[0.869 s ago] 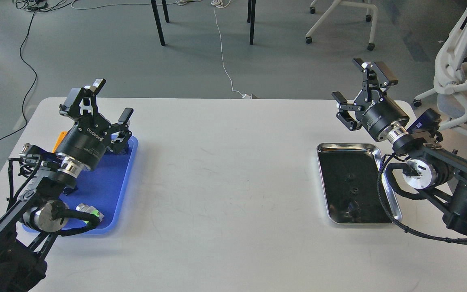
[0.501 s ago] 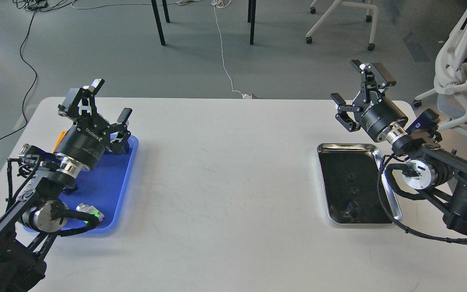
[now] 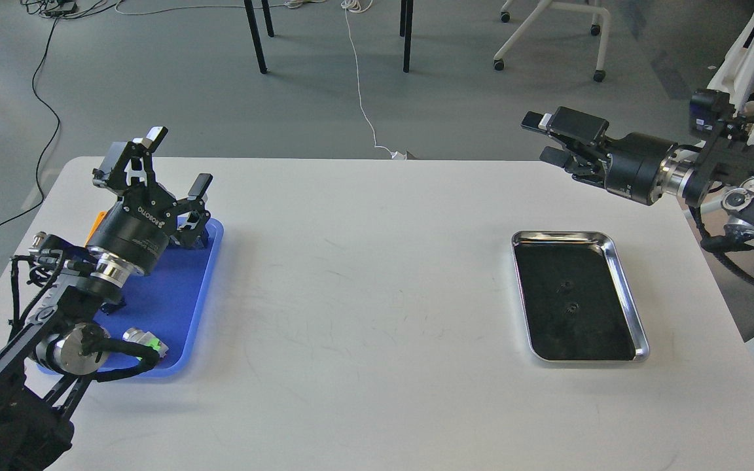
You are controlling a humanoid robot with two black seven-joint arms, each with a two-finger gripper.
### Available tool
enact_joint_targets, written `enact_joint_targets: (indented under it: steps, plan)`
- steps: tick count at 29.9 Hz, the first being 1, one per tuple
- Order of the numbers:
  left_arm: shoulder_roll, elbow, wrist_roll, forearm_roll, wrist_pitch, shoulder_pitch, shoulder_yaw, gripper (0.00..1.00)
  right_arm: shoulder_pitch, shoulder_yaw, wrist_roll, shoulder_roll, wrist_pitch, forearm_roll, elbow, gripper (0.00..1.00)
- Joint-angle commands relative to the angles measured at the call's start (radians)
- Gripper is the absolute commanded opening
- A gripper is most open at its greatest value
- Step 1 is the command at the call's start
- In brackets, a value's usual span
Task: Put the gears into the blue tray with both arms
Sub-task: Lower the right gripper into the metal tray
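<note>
A white rectangular surface stands on a grey floor crossed by black and white cables, with dark table legs and white wheeled office chairs behind. At the left lies the flat blue plastic tray, the left claw above its far end with fingers spread apart. At the right sits a shiny steel tray holding two tiny black gears. The right claw hovers over the surface's far right edge, fingers apart and empty.
</note>
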Motion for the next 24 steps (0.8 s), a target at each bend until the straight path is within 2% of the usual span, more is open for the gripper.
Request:
enact_joint_targets:
  steps: [1, 4, 7, 12, 15, 20, 24]
  plan:
    - [-0.002, -0.002, -0.007, 0.001, 0.0, 0.0, 0.0, 0.98, 0.183, -0.176, 0.0, -0.006, 0.047, -0.261, 0.012, 0.99]
    - [-0.005, -0.004, -0.009, 0.001, 0.001, 0.0, 0.001, 0.98, 0.312, -0.329, 0.0, 0.006, 0.119, -0.496, 0.017, 0.99]
    - [-0.003, -0.004, -0.007, 0.001, 0.002, 0.0, 0.0, 0.98, 0.36, -0.423, 0.0, 0.035, 0.13, -0.658, 0.02, 0.99]
    - [-0.003, -0.005, -0.007, 0.002, 0.002, 0.0, 0.0, 0.98, 0.354, -0.497, 0.0, 0.038, 0.13, -0.814, 0.084, 0.99]
    - [-0.011, -0.005, -0.007, 0.004, 0.002, 0.0, 0.002, 0.98, 0.324, -0.512, 0.0, 0.043, 0.127, -0.821, 0.081, 0.97]
    - [-0.016, -0.005, -0.007, 0.004, 0.0, 0.0, 0.002, 0.98, 0.245, -0.511, 0.0, 0.067, 0.065, -0.819, 0.069, 0.86]
    - [-0.009, -0.005, -0.007, 0.004, 0.0, 0.0, 0.0, 0.98, 0.199, -0.509, 0.0, 0.11, 0.027, -0.818, -0.009, 0.69]
